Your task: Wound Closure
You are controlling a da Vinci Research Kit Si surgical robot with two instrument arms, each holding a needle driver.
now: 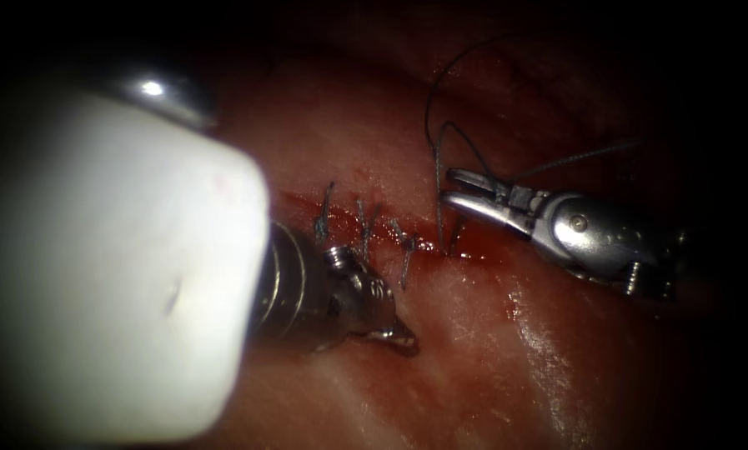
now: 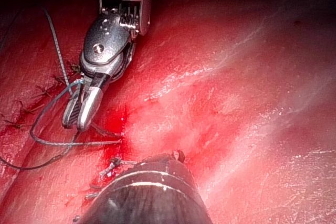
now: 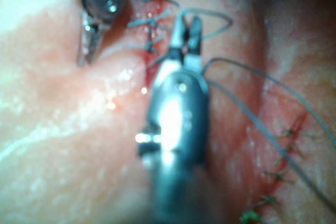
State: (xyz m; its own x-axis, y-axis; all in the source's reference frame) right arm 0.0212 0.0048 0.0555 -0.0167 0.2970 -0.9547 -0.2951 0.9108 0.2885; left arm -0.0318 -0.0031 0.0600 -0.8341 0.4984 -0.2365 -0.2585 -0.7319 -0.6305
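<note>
The cut [image 1: 440,247] runs across the tissue [image 1: 490,350], with three stitches [image 1: 363,227] along its left part. My right tool [image 1: 447,186] hovers over the cut's right end, jaws a little apart and gripping nothing. Thread [image 1: 430,108] arcs up behind it, drops past its tips and enters the tissue under them. In the left wrist view the thread [image 2: 52,142] loops around the right tool [image 2: 75,125]. My left tool [image 1: 403,336] rests on the tissue just below the stitches, jaws together, nothing visible in them. The right wrist view has the right tool [image 3: 187,22] and the left tool [image 3: 86,56].
Red fluid [image 1: 469,252] pools at the cut's right end. The left arm's pale shaft [image 1: 98,275] covers the left of the endoscope view. A second stitched line [image 3: 278,171] lies on the tissue near the right tool's shaft. Thread tails [image 1: 582,157] trail to the right.
</note>
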